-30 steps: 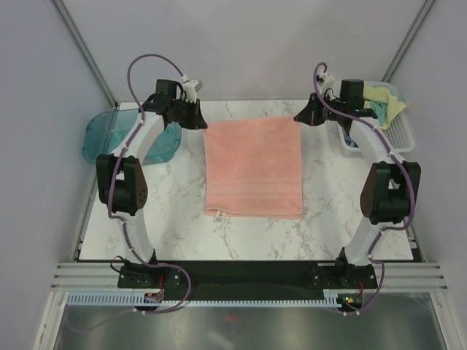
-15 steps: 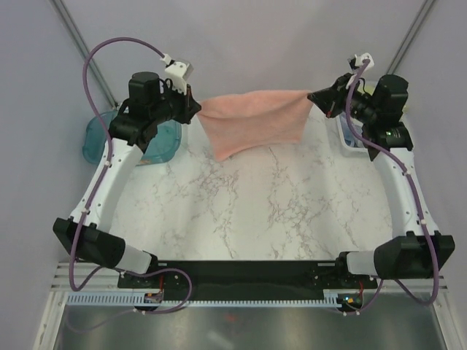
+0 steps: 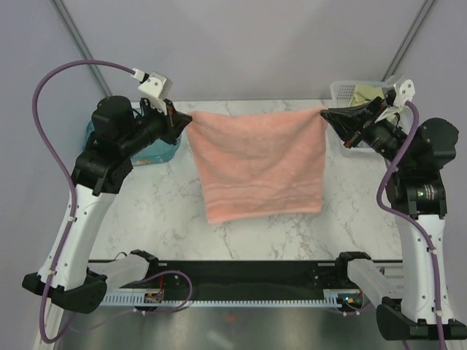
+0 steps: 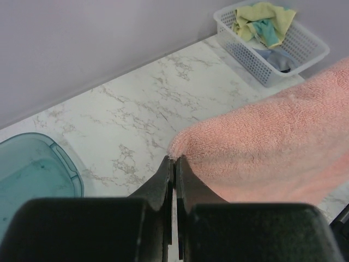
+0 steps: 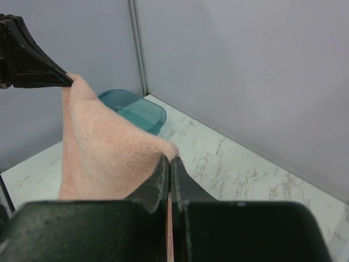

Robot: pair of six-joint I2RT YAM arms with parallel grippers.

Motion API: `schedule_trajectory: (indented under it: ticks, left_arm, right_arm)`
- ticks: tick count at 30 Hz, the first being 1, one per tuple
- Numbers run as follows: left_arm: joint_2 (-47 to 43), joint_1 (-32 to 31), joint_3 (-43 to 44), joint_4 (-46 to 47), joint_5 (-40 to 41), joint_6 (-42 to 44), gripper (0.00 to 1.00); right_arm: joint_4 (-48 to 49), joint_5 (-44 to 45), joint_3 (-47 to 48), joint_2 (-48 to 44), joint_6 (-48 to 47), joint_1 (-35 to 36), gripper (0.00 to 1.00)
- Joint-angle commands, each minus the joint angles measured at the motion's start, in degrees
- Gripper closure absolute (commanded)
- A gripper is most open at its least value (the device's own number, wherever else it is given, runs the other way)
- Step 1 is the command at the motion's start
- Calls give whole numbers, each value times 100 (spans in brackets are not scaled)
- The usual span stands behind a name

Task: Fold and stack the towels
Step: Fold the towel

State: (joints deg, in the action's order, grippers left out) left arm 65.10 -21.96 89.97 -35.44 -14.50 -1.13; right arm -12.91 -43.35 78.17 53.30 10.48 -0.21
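The salmon-pink towel (image 3: 259, 164) hangs stretched in the air between my two grippers, its lower edge above the marble table. My left gripper (image 3: 187, 121) is shut on its top left corner (image 4: 182, 144). My right gripper (image 3: 326, 114) is shut on its top right corner (image 5: 163, 150). The pale yellow towel (image 4: 260, 15) with a teal panel and the light blue towel (image 4: 278, 57) lie in the white mesh basket (image 4: 305, 46) at the back right. In the right wrist view the left gripper's fingertips (image 5: 60, 79) pinch the far corner.
The teal translucent tray (image 4: 32, 174) sits at the back left of the table, behind my left arm (image 3: 109, 157); it also shows in the right wrist view (image 5: 136, 109). Grey walls with metal posts enclose the table. The basket (image 3: 346, 91) stands behind my right gripper.
Both arms have lifted the pink towel off the table by its far corners and drawn it toward the near side; it now hangs spread out instead of lying flat.
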Motion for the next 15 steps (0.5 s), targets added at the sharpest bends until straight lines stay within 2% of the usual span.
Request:
schedule_trajectory:
  ticks: [1,4,5,8,9,11,12,15]
  left_arm:
    - [537,7,29,-174,509,-213,98]
    - [1284,42,107,27,843,-81,98]
    - [1817,77,186,55,852,-37,98]
    - [2680,279,678,203,739,-63,98]
    - [3266,332,810,230,625,-89,98]
    - [3858,455,1293,275,545,-98,98]
    - [4487,481,1651,292,475,-90,98]
    - [5648,578,2468,301,501,-28,98]
  right_arm:
    - [50,29,-267,637,217,-6,100]
    - [646,46,-556,1234,418,-6,100]
    - [867,3,-636,1592,498,-6,100]
    - [1745,-24,-847,2496,762,-6,100]
    - [1965,-7,-900,2780,823,-6,100]
    - [2415,-33,-813,3734,973,-6,100]
    - [2537,-50,-699,4062,1026,-6,100]
    - [3231,-59,-235,5337,1175,152,100]
